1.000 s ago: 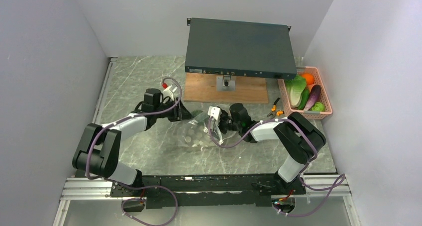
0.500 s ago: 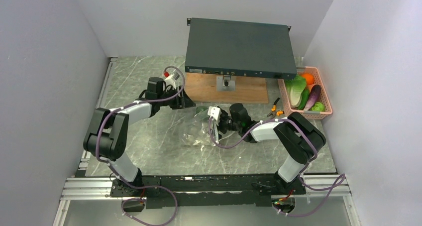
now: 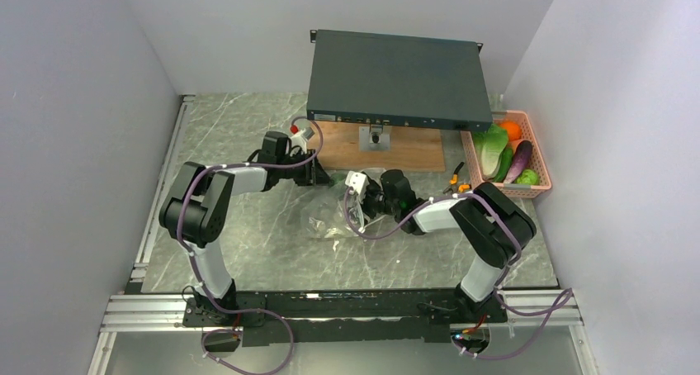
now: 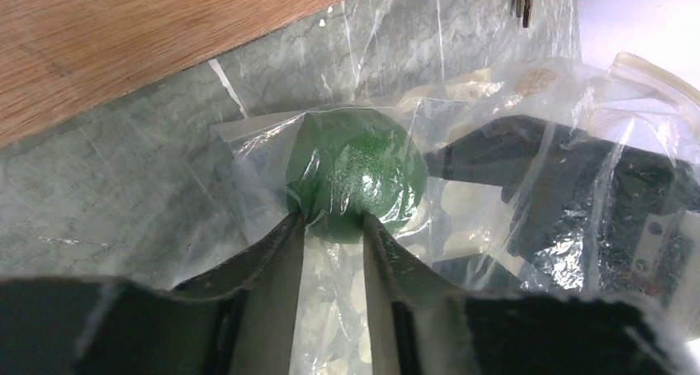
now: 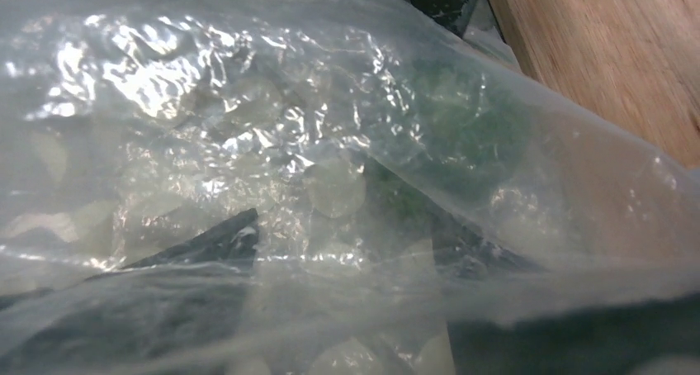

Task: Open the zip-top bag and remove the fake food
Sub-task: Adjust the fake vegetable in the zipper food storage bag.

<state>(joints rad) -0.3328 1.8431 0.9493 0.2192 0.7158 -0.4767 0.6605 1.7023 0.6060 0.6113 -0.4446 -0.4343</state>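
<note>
Seen from above: both arms reaching in over the grey stone table, and the zip-top bag lying crumpled between them near the middle, just in front of a wooden board and a big dark flat box. Also seen from above, far to the right: a pink basket holding most of the fake food, a lettuce, an orange ball, a purple piece and a small green piece, with pliers just beside the basket. Seen best up close from the left wrist: a round green piece inside the bag, near one corner. Tiny marks on the front of the box, too small to read. Left gripper with fingers close together, a thin gap with bag plastic in it, both tips touching the round green piece through the plastic; hard to tell if squeezing or only touching. Right gripper covered by the bag and seen through the plastic in both wrist views, fingers spread wide with loose plastic draped over them.
</note>
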